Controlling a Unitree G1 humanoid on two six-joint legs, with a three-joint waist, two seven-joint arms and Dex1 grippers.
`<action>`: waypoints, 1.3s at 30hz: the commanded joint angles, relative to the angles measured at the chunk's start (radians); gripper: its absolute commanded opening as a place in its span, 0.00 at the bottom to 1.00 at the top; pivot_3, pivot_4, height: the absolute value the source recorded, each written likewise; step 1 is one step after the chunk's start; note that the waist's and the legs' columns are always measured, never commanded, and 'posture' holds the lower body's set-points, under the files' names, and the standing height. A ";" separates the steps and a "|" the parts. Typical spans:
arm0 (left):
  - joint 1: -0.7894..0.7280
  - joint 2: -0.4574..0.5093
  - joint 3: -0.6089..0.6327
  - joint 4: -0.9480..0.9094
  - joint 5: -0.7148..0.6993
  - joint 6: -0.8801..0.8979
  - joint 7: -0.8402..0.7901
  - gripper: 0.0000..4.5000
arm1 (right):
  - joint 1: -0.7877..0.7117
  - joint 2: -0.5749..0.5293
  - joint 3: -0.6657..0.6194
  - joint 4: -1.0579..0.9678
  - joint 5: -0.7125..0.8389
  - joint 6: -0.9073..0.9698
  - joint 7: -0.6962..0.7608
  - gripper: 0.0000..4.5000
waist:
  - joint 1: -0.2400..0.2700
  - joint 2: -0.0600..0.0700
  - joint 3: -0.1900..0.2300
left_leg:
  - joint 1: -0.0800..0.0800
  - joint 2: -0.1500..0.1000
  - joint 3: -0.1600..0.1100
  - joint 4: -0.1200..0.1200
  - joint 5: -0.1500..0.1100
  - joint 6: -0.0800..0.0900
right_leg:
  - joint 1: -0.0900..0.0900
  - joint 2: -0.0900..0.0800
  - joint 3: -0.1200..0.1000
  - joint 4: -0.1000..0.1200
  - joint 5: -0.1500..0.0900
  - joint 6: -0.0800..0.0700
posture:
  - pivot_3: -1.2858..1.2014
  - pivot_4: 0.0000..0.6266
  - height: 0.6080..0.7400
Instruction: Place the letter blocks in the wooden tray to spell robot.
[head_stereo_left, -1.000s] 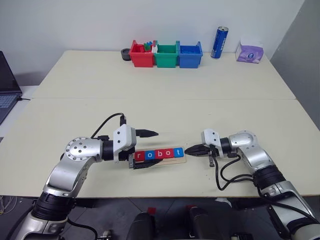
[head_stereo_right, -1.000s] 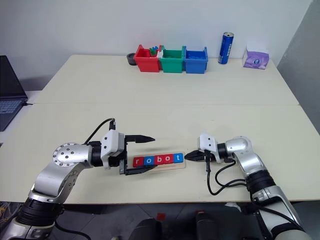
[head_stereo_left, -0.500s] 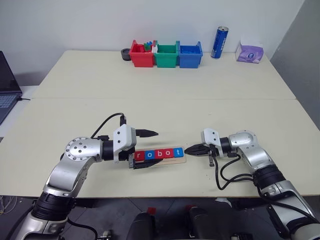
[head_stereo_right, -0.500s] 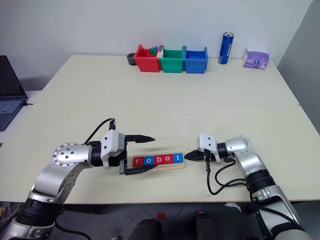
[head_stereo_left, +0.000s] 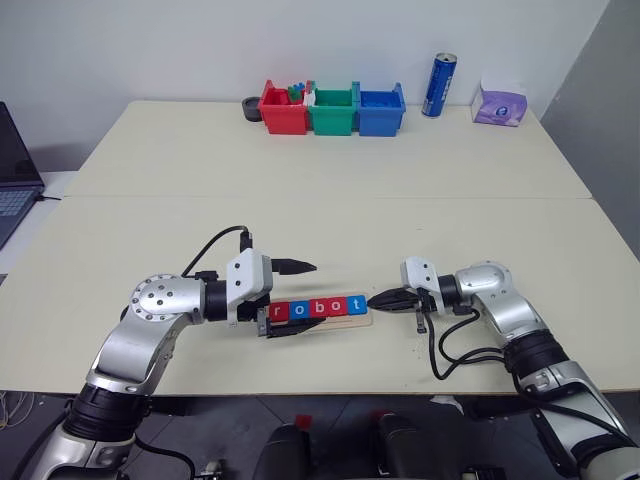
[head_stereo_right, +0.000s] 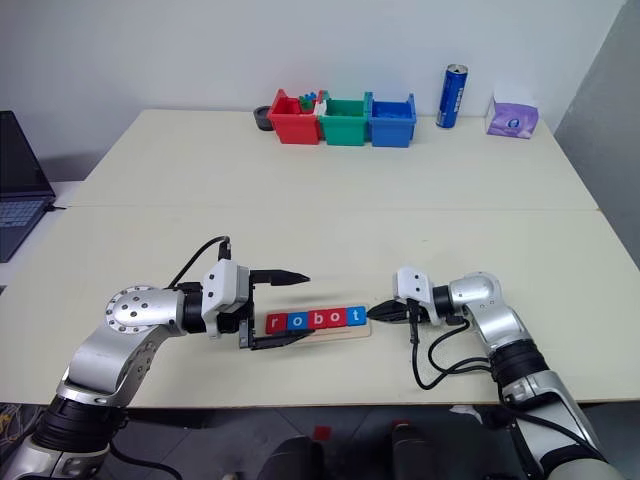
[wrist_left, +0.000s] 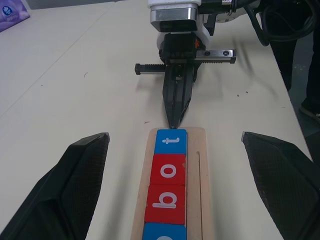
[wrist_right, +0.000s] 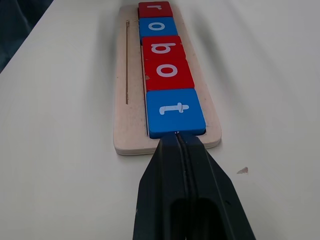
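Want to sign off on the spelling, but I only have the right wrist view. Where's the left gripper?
Observer: The left gripper is open, one of its fingers on either side of the wooden tray at the r end.
Operator: Touching the tray?
Observer: No. In the left wrist view both fingers stand apart from the tray's long edges.
Operator: Any clutter nearby?
Observer: None nearby. The plastic bins sit at the far table edge.

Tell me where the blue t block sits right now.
The blue t block sits at the right end of the wooden tray near the front edge of the table, next to a red o block, with the shut right gripper at its outer edge.
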 joint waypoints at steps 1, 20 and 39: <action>-0.007 0.010 0.029 -0.009 -0.002 -0.017 0.006 1.00 | -0.024 0.007 -0.006 -0.021 0.011 -0.007 -0.002 0.01 | 0.000 0.000 0.000 | 0.000 0.000 0.000 0.000 0.000 0.000 | 0.000 0.000 0.000 0.000 0.000 0.000 | 0.52 0.24 1.00; 0.000 0.017 0.030 -0.008 -0.003 -0.021 -0.006 1.00 | -0.002 -0.015 -0.011 -0.067 0.019 0.009 0.003 0.01 | 0.000 0.000 0.000 | 0.000 0.000 0.000 0.000 0.000 0.000 | 0.000 0.000 0.000 0.000 0.000 0.000 | 0.52 0.24 1.00; 0.158 0.165 0.133 -0.047 -0.002 0.035 -0.009 1.00 | 0.163 -0.178 -0.078 -0.593 0.222 0.490 -0.065 0.68 | 0.000 0.000 0.000 | 0.000 0.000 -0.001 0.000 0.000 0.000 | 0.000 0.000 -0.001 0.000 0.000 0.000 | 0.52 0.24 1.00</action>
